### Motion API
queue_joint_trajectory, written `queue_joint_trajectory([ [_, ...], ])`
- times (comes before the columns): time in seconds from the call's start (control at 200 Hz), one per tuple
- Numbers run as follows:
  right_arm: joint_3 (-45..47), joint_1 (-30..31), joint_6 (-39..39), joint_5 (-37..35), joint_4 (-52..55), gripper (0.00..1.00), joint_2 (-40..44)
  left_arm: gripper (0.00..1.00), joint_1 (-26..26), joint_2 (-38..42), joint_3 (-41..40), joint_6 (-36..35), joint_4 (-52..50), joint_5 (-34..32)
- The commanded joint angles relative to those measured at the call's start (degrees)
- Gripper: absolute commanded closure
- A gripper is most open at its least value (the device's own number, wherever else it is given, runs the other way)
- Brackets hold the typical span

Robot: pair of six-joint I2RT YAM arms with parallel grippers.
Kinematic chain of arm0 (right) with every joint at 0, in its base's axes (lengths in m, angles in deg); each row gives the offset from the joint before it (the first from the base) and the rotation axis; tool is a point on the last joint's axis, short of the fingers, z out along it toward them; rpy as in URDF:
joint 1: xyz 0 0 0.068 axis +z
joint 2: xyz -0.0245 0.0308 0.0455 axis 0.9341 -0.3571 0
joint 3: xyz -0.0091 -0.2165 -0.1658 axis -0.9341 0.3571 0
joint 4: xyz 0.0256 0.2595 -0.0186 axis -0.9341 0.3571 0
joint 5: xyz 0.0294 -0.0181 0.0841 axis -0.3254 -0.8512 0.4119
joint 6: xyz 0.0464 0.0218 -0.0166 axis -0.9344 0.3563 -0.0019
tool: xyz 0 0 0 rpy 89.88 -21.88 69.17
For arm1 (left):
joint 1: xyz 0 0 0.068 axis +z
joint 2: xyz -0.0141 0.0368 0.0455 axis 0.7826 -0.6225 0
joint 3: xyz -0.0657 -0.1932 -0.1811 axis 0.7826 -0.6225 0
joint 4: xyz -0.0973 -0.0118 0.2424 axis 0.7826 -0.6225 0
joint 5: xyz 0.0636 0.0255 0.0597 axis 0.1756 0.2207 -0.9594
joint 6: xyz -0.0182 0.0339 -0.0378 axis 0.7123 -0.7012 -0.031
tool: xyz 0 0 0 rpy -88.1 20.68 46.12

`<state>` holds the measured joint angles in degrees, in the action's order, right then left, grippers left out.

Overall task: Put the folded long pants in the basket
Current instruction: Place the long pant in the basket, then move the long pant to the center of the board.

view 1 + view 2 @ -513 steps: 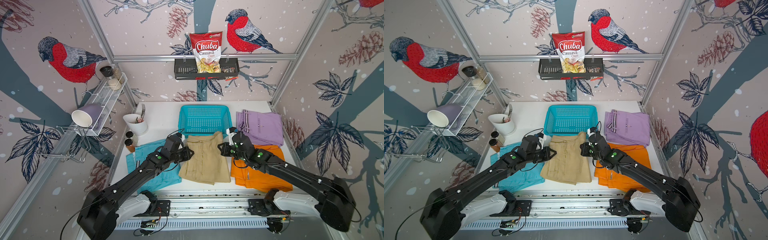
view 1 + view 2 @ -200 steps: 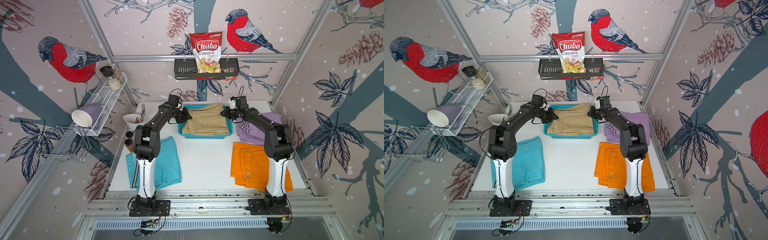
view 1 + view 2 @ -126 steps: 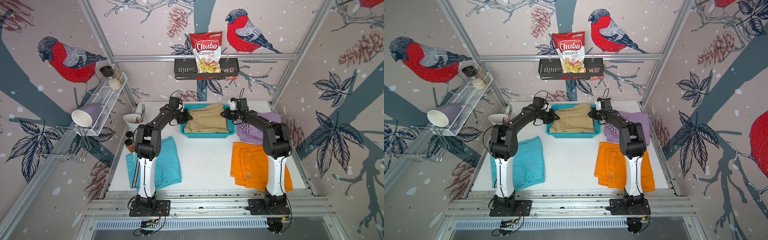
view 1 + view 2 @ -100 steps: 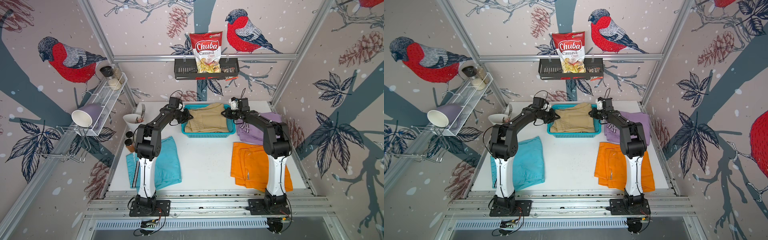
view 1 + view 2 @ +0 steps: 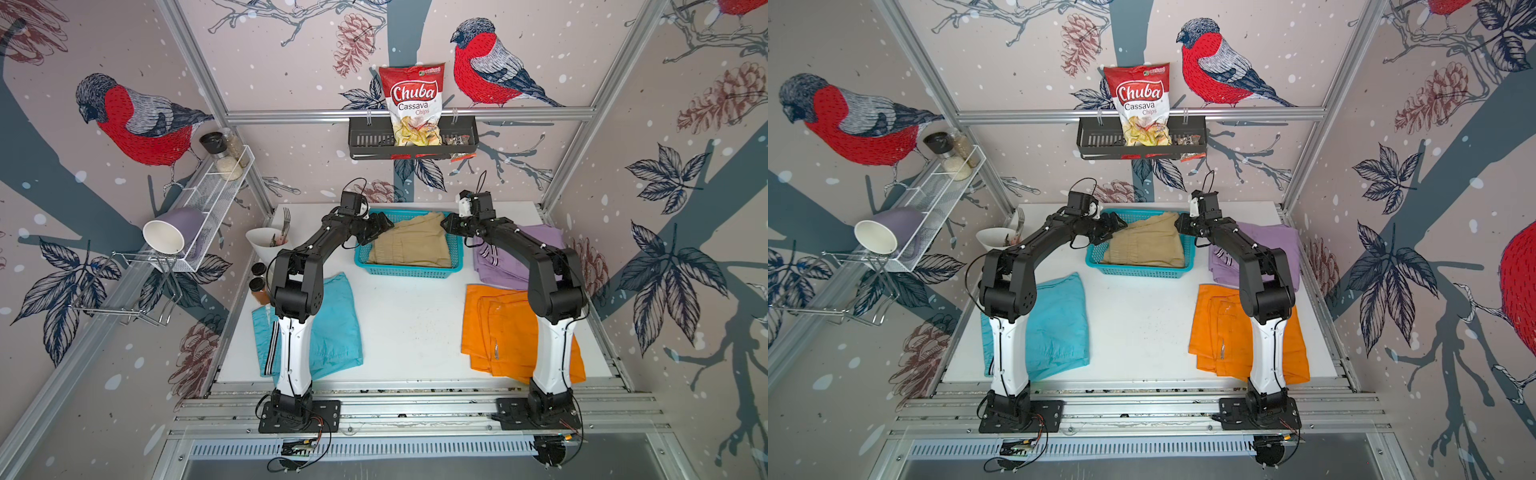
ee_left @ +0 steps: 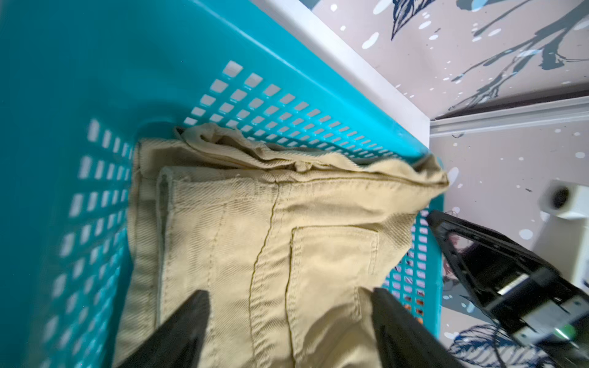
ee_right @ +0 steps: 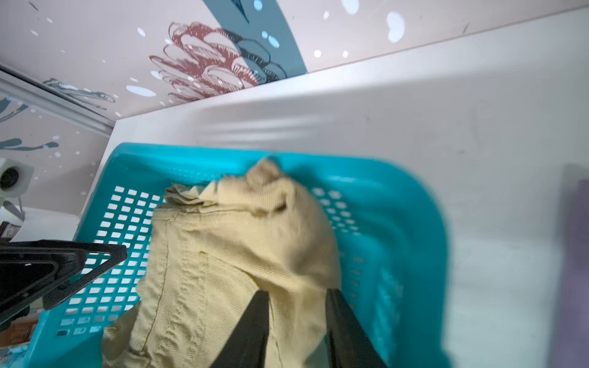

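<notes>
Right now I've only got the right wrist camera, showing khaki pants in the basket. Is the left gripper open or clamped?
Observer: Open. The left gripper has its jaws wide apart over the khaki pants, gripping nothing.
Operator: Which pants are outside the basket?
Observer: Three, flat on the table: turquoise pants on the left side, orange pants and lilac pants on the right.

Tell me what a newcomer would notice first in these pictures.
The teal basket at the table's back centre, with the khaki pants lying in it and the left gripper and right gripper open at its sides. Next, the red chips bag in the black rack on the back wall, and turquoise pants, orange pants and lilac pants on the table.
</notes>
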<state>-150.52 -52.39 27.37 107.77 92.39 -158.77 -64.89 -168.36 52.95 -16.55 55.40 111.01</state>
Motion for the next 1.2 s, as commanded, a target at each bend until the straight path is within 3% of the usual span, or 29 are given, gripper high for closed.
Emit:
queue_joint_trajectory([
  [0.0,1.81,0.17,0.33,-4.42,-0.18,0.5,2.71,0.07,-0.12,1.73,-1.23,-0.94,-8.59,-10.96],
  [0.225,3.12,0.68,-1.61,-4.53,-0.93,0.44,8.13,0.08,-2.41,13.95,-6.8,3.29,-9.48,-15.24],
  [0.445,10.2,4.43,-7.21,-5.49,-6.36,0.38,17.78,0.07,-5.15,28.05,-10.11,4.4,-14.0,-13.16],
  [0.56,10.82,10.29,-9.97,-9.31,-4.16,0.37,20.95,0.08,-4.96,36.63,-13.05,2.29,-18.17,-13.42],
  [0.685,17.64,18.97,-14.01,-12.47,-5.61,0.35,25.88,0.07,-4.15,48.54,-19.29,-3.75,-20.77,-22.24],
  [0.805,29.65,28.98,-17.77,-13.86,-12.76,0.29,31.46,0.04,-1.98,60.05,-31.23,-10.52,-18.16,-29.6],
  [0.875,36.67,34.85,-19.34,-15.32,-18.29,0.25,33.08,0.04,-1.83,65.87,-39.84,-10.16,-15.1,-34.63],
  [0.975,42.15,41.17,-22.34,-15.7,-24.62,0.25,30.53,0.04,1.32,69.81,-45.94,-11.37,-12.28,-23.36],
  [1.055,43.22,43.97,-24.91,-13.17,-28.11,0.25,26.15,0.04,3.4,70.3,-48.74,-12.96,-12.81,-19.49],
  [1.195,40.69,46.5,-27.75,-7.78,-31.8,0.25,17.66,0.04,4.94,69.94,-49.98,-13.02,-15.16,-22.26],
])
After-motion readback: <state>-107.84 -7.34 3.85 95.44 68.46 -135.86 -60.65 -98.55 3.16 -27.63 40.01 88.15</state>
